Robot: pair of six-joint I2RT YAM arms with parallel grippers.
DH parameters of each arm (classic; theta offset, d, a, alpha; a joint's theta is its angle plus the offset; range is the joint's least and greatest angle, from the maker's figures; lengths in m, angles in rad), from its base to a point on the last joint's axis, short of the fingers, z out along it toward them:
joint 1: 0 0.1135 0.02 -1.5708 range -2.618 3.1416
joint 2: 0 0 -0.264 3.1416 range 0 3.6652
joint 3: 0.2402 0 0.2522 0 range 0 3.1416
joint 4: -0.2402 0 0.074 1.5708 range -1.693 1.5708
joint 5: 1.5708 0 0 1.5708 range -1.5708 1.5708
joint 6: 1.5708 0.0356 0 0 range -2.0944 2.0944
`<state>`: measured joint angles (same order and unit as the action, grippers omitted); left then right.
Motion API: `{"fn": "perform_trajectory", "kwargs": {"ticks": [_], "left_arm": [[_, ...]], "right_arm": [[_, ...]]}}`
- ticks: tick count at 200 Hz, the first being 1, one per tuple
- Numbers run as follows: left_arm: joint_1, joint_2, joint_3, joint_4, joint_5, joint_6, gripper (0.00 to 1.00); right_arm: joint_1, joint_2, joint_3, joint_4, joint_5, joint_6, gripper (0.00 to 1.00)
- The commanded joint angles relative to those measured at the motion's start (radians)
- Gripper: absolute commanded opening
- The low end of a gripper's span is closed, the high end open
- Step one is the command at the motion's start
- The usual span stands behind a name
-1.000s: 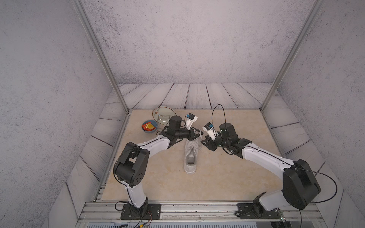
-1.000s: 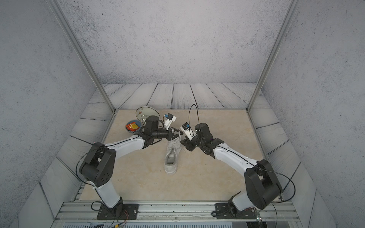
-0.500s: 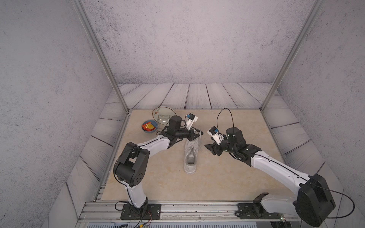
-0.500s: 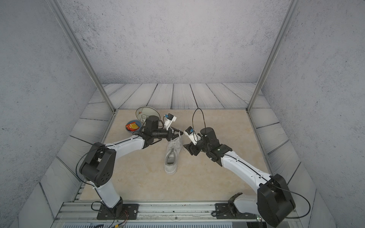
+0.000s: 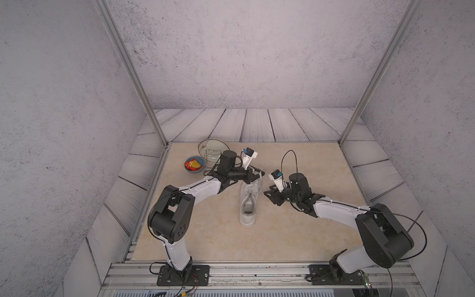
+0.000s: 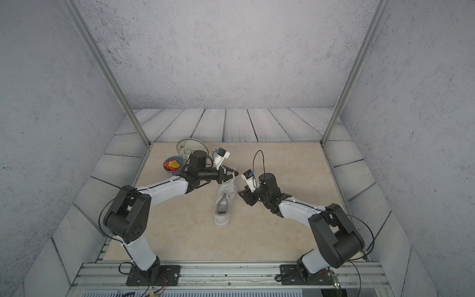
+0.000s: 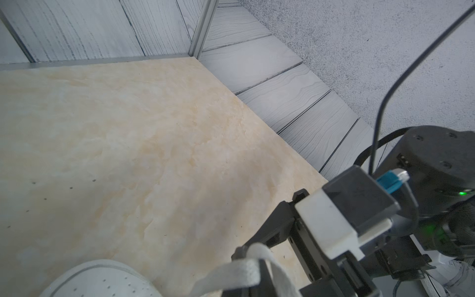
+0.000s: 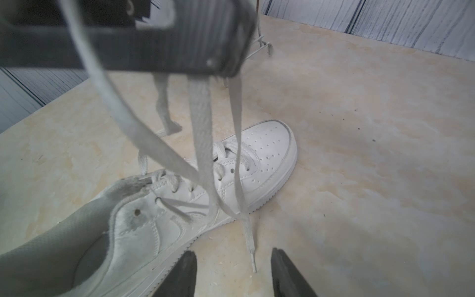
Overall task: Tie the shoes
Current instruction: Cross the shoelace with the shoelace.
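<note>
Right black parallel gripper [image 5: 269, 196] has dropped away from the left black gripper [image 5: 257, 176] and now hangs part-open and empty, just beside the all-white low-top sneaker [image 5: 248, 203]. Left stays clamped on the long flat white laces [image 8: 203, 123], lifted above the sneaker's toe. One loose lace tip [image 8: 253, 262] lies beside the sneaker, between the right jaws — likely the next grab.

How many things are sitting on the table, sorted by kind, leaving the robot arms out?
White sneaker: 1
Blue bowl: 1
Red and yellow packet, in the bowl: 1
Round clear disc on a wire stand: 1
Total: 4
</note>
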<state>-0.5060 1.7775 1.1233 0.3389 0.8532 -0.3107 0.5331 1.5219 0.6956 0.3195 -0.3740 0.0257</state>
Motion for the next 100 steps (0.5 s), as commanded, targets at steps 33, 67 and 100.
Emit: {"fn": "perform_trajectory", "kwargs": {"ticks": [33,67,100], "left_arm": [[0.009,-0.015,-0.008,-0.003,0.014,0.018,0.00],[0.009,-0.016,-0.006,-0.006,0.014,0.019,0.00],[0.011,-0.017,-0.004,-0.013,0.014,0.023,0.00]], "right_arm": [[-0.004,0.116,0.029,0.109,-0.049,-0.026,0.50],[-0.006,0.171,0.060,0.118,-0.069,-0.038,0.48],[-0.010,0.206,0.098,0.104,-0.081,-0.055,0.48]]}}
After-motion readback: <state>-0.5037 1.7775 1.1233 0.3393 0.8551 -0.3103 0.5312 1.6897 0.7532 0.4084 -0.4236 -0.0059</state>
